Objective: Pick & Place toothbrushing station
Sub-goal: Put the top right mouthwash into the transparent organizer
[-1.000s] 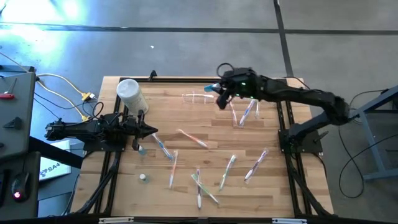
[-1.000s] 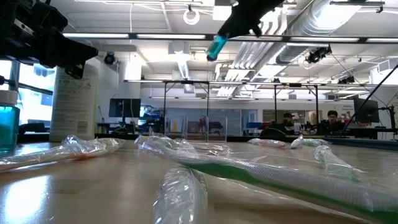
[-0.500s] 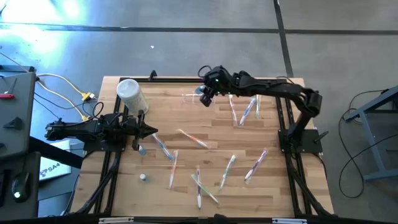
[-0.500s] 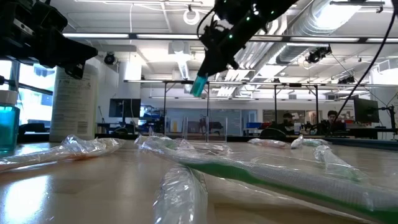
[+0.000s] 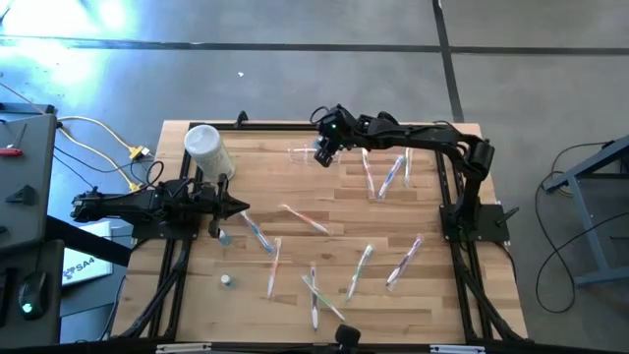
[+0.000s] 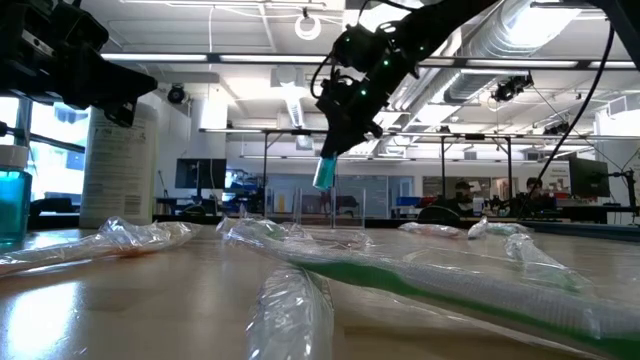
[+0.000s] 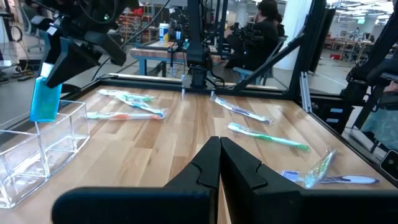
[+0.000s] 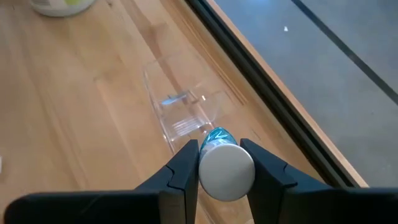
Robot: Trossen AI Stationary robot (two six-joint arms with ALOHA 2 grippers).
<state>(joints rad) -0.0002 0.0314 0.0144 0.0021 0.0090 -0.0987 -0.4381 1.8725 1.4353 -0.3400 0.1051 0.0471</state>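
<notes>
Bottle over holder

Right end effector [image 5: 322,152] is pinching a small blue bottle [image 6: 325,173] with a white cap, hanging above the clear holder [image 5: 306,154] at the surface's [image 5: 295,246] far edge. Placing appears under way; next, a straight descent into a compartment seems needed. Left end effector [image 5: 239,208] is resting pressed together near the white canister [image 5: 205,147].

I see the toothbrushing station [image 5: 307,154], a clear colourless plastic holder, sitting upright on the table near the frame's upper centre.
</notes>
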